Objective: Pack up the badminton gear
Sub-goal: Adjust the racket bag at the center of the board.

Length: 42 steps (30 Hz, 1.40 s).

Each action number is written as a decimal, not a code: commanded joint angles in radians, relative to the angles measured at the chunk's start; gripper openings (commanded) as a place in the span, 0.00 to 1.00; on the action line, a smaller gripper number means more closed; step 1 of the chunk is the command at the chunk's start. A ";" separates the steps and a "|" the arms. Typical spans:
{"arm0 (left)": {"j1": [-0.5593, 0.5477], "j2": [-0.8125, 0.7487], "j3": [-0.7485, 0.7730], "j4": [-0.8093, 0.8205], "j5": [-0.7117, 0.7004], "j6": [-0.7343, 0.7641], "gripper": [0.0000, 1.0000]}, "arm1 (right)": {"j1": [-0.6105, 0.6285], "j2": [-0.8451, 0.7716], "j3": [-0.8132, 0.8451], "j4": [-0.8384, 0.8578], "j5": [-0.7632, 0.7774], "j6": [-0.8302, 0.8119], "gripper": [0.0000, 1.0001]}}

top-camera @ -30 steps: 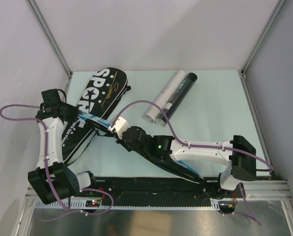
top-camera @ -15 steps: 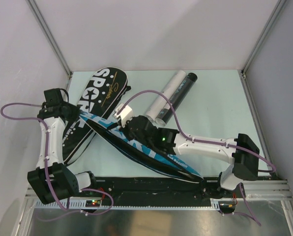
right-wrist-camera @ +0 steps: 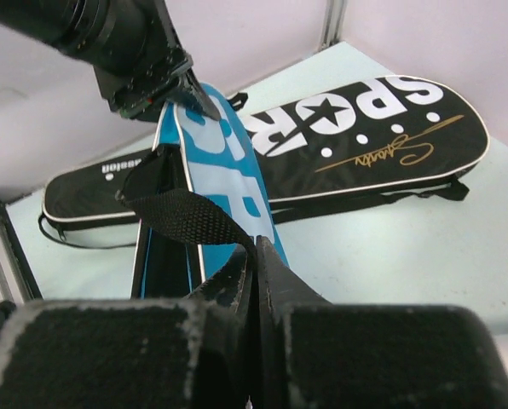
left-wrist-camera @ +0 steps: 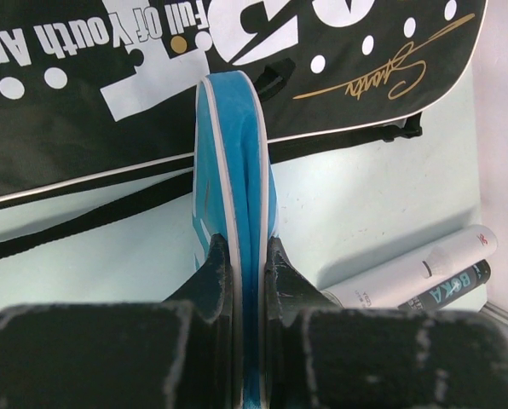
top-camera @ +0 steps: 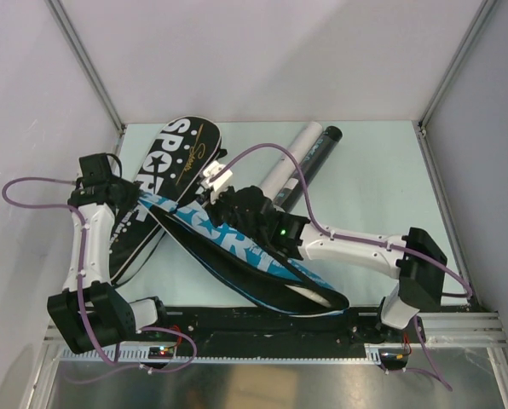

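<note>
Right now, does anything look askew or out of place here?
The blue cover, pinched by the left end effector and right end effector, slants with its tip over the black cover, and its near end appears to gape open. Nothing looks spilled or damaged.

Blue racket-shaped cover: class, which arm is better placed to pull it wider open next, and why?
Right, probably: the right gripper is shut on the black strap of the blue racket-shaped cover, beside its gap; the left gripper only clamps the narrow end, anchoring it.
</note>
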 commanded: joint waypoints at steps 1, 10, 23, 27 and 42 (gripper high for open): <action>-0.025 -0.020 -0.031 0.012 -0.025 0.029 0.00 | -0.045 0.039 0.067 0.264 -0.066 0.107 0.00; -0.036 -0.038 -0.054 0.031 0.022 0.036 0.00 | -0.202 0.247 0.265 -0.001 -0.065 0.422 0.05; -0.037 -0.038 -0.058 0.051 0.063 0.044 0.00 | -0.288 0.469 0.434 -0.464 -0.230 0.639 0.12; -0.038 -0.038 -0.059 0.051 0.071 0.024 0.00 | -0.291 0.442 0.434 -0.485 -0.323 0.614 0.31; -0.037 -0.039 -0.068 0.050 0.074 -0.050 0.00 | -0.259 0.130 0.155 -0.141 -0.384 0.257 0.57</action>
